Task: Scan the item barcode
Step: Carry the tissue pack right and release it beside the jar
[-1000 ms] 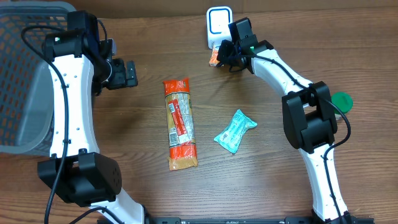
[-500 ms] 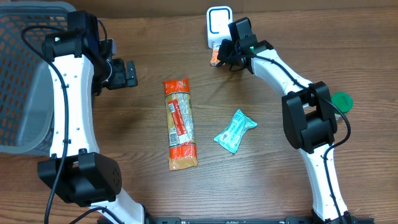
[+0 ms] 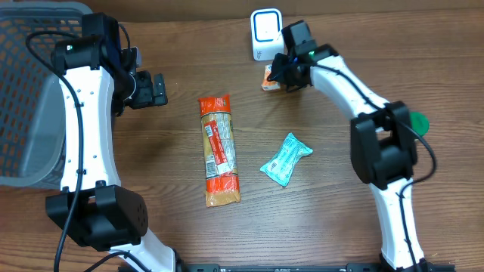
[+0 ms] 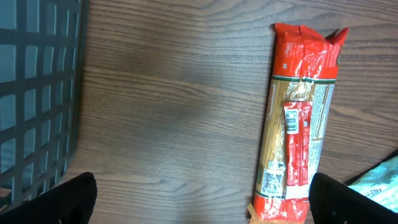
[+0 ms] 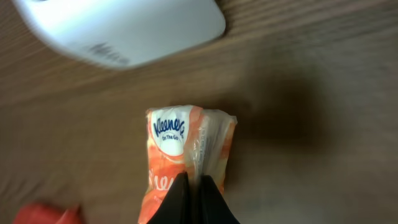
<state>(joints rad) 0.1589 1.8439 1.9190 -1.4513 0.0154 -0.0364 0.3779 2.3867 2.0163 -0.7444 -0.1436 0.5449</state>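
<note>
Brown wood-grain table [image 3: 174, 227] seen from above, with a robot arm at each side. At the far left stands a dark plastic basket [image 3: 30, 91] with open grid walls. Only its own mesh shows in the part in view.

The task's item, a small soft tissue pack [image 3: 271, 77] in glossy orange-and-white film, is at the back of the table just in front of the scanner [image 3: 265, 30]. The scanner is a white, rounded block with a blue-rimmed face. The right gripper [image 3: 281, 72] is clenched on the pack, its two dark fingertips pinching the crinkled film at one end. Whether the pack rests on the wood or is lifted cannot be told.

The left gripper [image 3: 155, 89] hangs near the basket with its jaws spread wide, grasping nothing.

At the table's middle lies a long, flat spaghetti packet [image 3: 218, 149], clear film with orange ends. Near it lies a small puffy teal packet [image 3: 286, 159]. A small tub with a green lid [image 3: 416, 121] sits at the right, partly behind the arm.
</note>
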